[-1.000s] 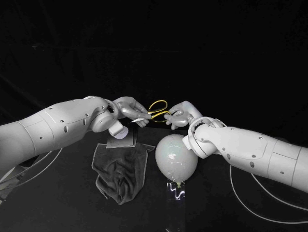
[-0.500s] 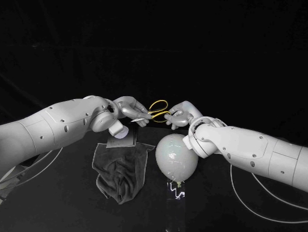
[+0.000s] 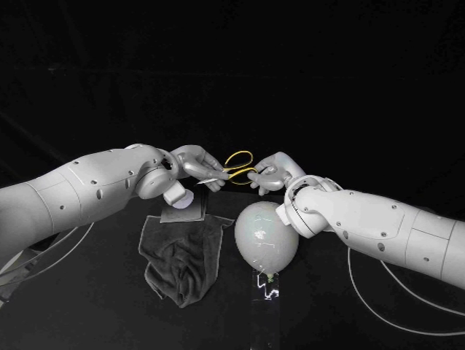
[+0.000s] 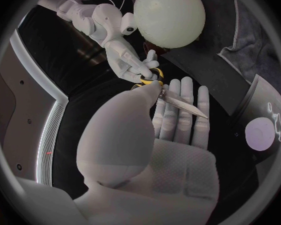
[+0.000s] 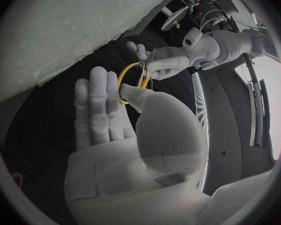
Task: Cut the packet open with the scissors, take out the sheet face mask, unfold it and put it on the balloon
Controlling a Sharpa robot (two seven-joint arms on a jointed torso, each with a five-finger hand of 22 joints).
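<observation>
Scissors (image 3: 237, 166) with yellow handles hang in the air between my two hands, above the table's far side. My left hand (image 3: 198, 169) pinches the blades (image 4: 181, 101) between thumb and flat fingers. My right hand (image 3: 272, 173) holds the handle end, its thumb through a yellow loop (image 5: 129, 80). The pale balloon (image 3: 264, 237) stands upright just below my right hand. The packet (image 3: 183, 213) lies flat on the far end of a grey towel (image 3: 180, 262), under my left wrist; the left wrist view shows it as a dark packet (image 4: 265, 115) with a pale round mark.
The crumpled towel stretches toward me to the left of the balloon. The balloon's neck lies at a clear, shiny strip on the black table. A white cable (image 3: 401, 310) trails across the table at the right.
</observation>
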